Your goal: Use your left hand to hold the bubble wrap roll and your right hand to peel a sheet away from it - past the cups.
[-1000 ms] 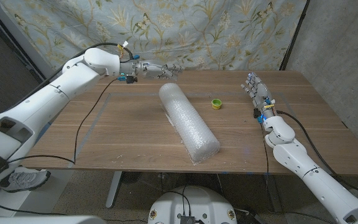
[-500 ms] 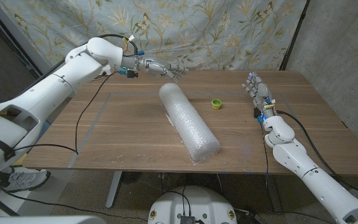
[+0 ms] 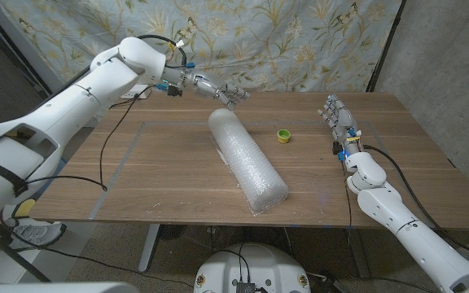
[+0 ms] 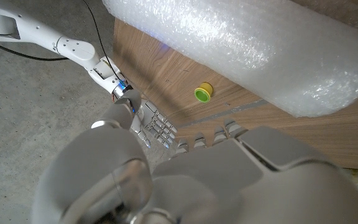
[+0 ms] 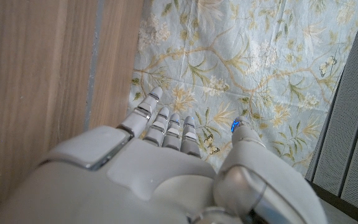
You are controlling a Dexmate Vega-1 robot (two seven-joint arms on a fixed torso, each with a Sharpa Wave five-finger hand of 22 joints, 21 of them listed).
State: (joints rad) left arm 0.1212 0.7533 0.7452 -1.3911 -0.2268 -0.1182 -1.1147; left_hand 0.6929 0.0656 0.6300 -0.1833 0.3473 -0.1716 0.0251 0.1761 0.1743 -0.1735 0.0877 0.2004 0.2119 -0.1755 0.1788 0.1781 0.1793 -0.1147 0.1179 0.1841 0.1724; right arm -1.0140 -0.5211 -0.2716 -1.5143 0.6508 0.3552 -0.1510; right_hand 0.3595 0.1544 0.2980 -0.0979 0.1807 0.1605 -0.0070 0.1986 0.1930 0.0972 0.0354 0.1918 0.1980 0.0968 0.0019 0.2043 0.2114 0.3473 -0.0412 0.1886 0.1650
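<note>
Because the bubble wrap roll [image 3: 247, 159] lies diagonally on the table [image 3: 169, 175], its long axis running from the far middle toward the near edge, your left hand [image 3: 221, 91] is the nearer one: it hovers just beyond the roll's far end, fingers spread and holding nothing. Your right hand [image 3: 339, 122] waits well apart at the table's right side, fingers extended and likewise empty, with a small yellow-green cap [image 3: 283, 136] between it and the roll. To pin the roll, bring the left hand down and toward you onto that far end.
</note>
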